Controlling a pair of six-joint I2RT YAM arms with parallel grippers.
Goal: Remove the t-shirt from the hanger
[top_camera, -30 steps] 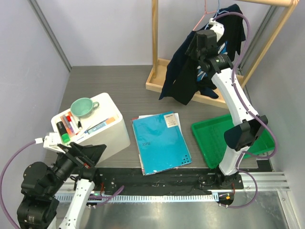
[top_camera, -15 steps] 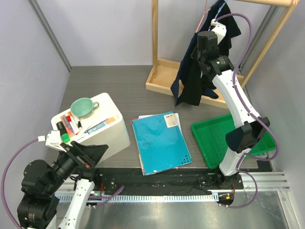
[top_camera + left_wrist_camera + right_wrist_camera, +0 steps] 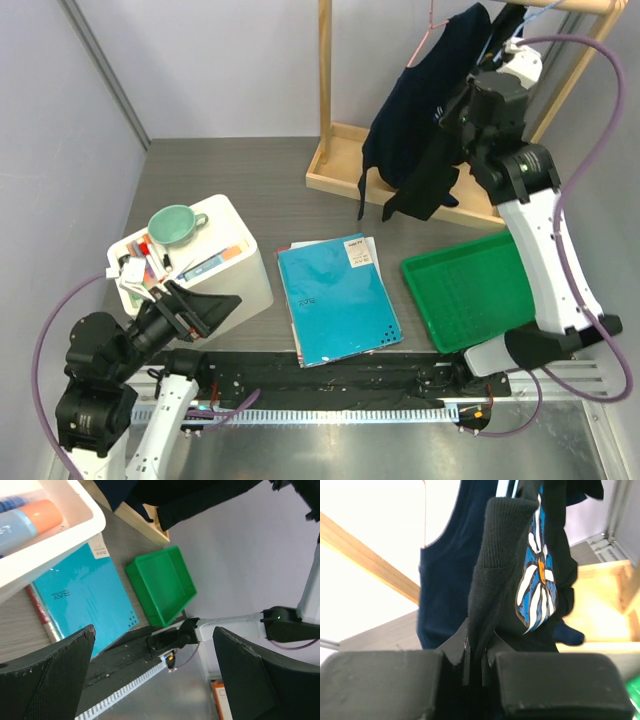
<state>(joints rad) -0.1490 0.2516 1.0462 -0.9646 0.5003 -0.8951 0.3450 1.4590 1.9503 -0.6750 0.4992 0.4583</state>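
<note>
Navy t-shirt (image 3: 415, 120) hangs from the wooden rack (image 3: 325, 90) at the upper right of the top view; in the left wrist view the left hand (image 3: 154, 630) is spread wide across the lower frame; in the right wrist view the right hand (image 3: 475, 662) is clamped on a t-shirt fold at bottom centre.

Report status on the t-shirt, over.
Right pincer shut on t-shirt. Left pincer open, idle near white box. Shirt not yet off light-blue hanger on wooden rack. Nothing blocking.
</note>
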